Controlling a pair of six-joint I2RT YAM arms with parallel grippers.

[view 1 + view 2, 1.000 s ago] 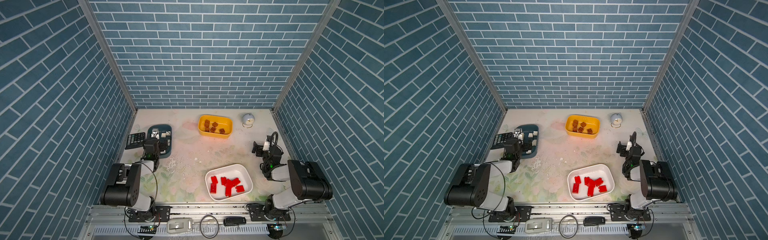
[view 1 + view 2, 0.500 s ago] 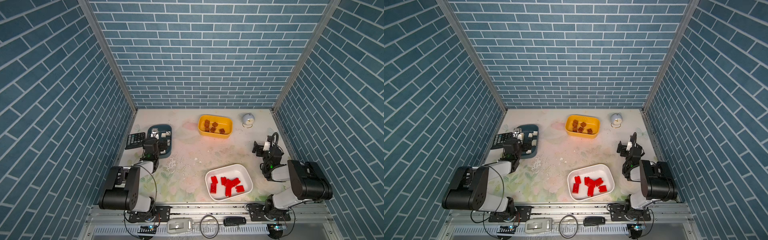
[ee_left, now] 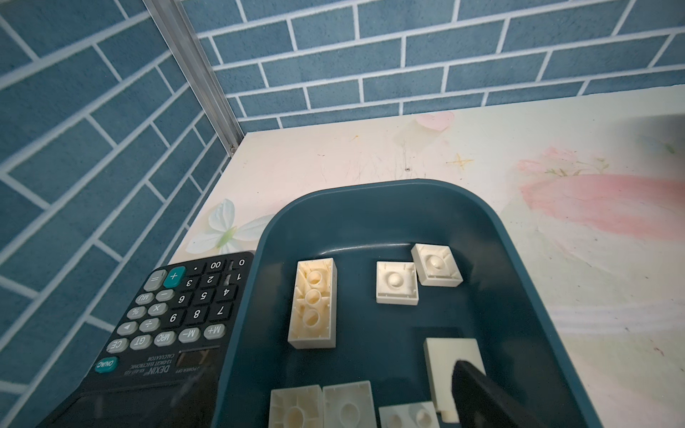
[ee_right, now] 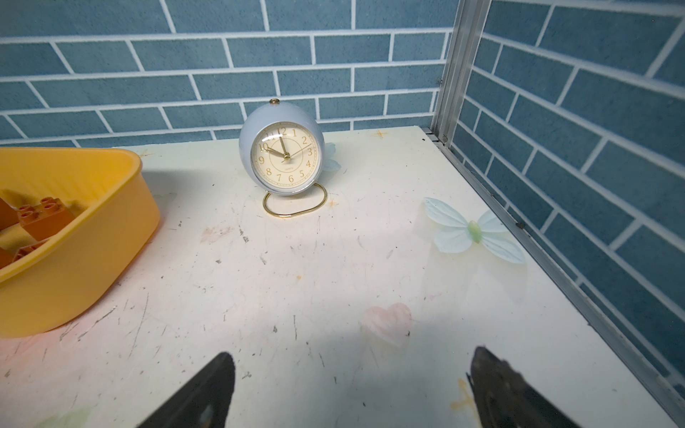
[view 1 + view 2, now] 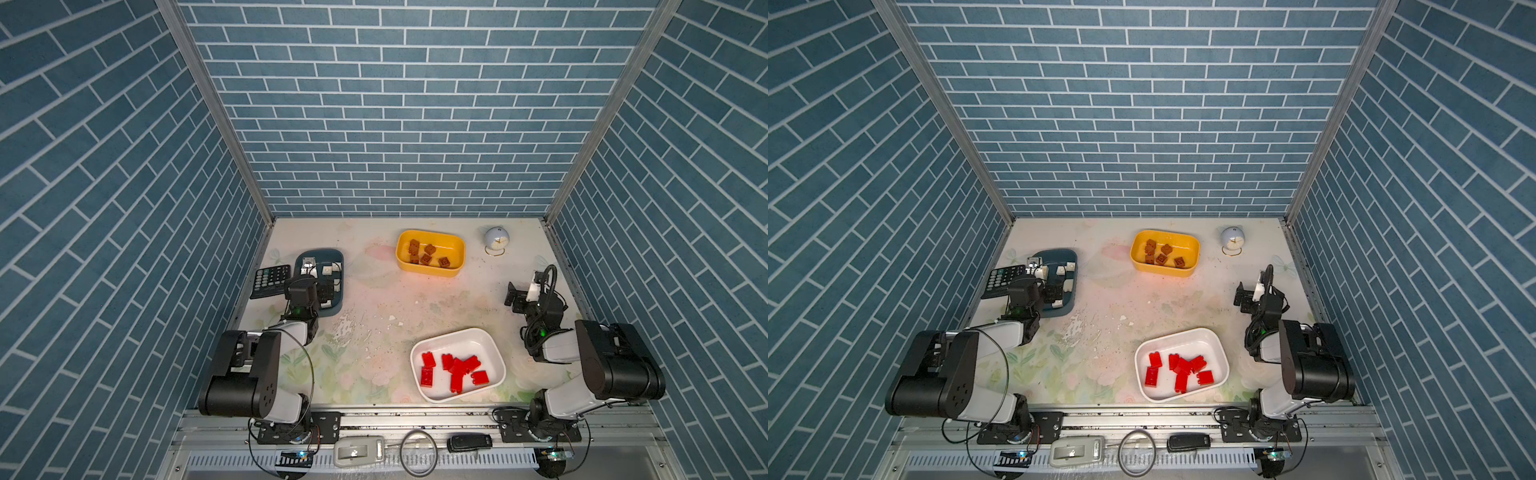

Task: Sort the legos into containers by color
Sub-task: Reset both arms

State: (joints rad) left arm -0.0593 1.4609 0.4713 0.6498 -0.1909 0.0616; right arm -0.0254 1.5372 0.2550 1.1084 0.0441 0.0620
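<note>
The left gripper (image 5: 324, 291) is hanging over the teal tub (image 3: 370, 207) with its fingers spread wide and, as far as the partly cut-off wrist view shows, gripping nothing. One finger is hanging above a piece among the white legos (image 3: 313, 304), so a careless move down could be pressing that brick against the wall. It could also be shoving the tub against the calculator (image 3: 166, 315), which is sitting tight beside it. The right gripper (image 4: 352, 361) is waiting open and empty over the bare table (image 4: 296, 278); a wide swing from there risks knocking the clock (image 4: 285, 155) off its thin wire stand or bumping the yellow tub (image 5: 453, 241), where the brown legos (image 5: 428, 249) are lying. The red legos (image 5: 457, 370) are resting in the white tub (image 5: 490, 353) near the front edge. Pale flecks (image 5: 390, 318) mid-table are probably chipped surface, and mistaking them for bricks would be wasting a reach. The calculator is showing "DEXIN", plus keys marked ON/AC, CE, GT, MRC, M-, M+ and MU; its smaller print is too fine to trust. The clock face is carrying numerals one to twelve.
</note>
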